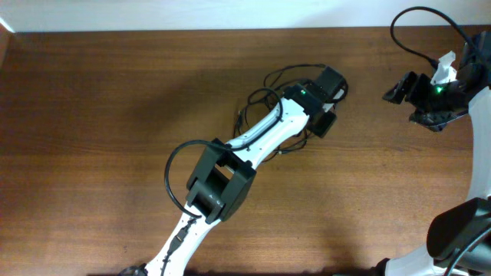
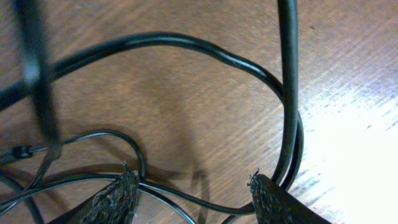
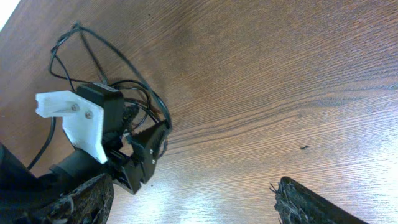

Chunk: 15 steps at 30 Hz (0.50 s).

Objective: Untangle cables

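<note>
The cables (image 1: 268, 77) lie in thin black loops on the wooden table, partly under my left arm. My left gripper (image 1: 323, 123) hangs over their right end. In the left wrist view its fingers (image 2: 119, 198) stand apart, so the left gripper (image 2: 191, 180) is open. One thin cable (image 2: 186, 203) lies on the table across the gap, and other loops (image 2: 186, 42) curve beyond it. My right gripper (image 1: 396, 93) hovers at the far right, clear of the cables. The right gripper (image 3: 193, 186) is open with only bare wood between its fingers. Its camera sees the cables (image 3: 74, 37) beside the left gripper (image 3: 146, 146).
The left arm (image 1: 222, 172) crosses the table diagonally from the front edge and covers part of the tangle. A thicker arm cable (image 1: 173, 172) arcs beside its elbow. The right arm (image 1: 476, 115) stands along the right edge.
</note>
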Available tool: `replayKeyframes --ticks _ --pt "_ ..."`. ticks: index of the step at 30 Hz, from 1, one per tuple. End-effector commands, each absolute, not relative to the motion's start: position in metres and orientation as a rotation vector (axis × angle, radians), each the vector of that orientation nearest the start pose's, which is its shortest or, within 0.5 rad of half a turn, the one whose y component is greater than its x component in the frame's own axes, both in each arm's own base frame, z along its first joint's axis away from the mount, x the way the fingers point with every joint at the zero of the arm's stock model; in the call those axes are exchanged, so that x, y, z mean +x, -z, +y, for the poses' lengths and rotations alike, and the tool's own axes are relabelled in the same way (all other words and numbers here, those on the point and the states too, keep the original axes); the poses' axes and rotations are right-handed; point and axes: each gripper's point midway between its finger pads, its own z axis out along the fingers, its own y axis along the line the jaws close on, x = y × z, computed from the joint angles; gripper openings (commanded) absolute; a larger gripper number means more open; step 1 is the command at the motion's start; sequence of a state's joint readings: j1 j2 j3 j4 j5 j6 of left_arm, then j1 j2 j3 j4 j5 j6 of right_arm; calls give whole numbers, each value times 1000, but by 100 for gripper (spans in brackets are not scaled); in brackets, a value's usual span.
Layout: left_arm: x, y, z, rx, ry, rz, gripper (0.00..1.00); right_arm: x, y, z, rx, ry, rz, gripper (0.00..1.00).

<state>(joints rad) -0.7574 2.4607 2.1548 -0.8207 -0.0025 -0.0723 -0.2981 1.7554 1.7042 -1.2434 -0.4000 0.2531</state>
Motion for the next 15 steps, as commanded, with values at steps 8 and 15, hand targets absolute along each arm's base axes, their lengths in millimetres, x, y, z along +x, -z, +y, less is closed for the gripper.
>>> replayKeyframes --ticks 8,15 --pt "384 -20 -391 1018 186 2698 63 380 -193 -47 675 -534 2749 84" --pt "330 -24 -420 1401 289 2612 66 377 -192 -47 643 -531 2764 84"
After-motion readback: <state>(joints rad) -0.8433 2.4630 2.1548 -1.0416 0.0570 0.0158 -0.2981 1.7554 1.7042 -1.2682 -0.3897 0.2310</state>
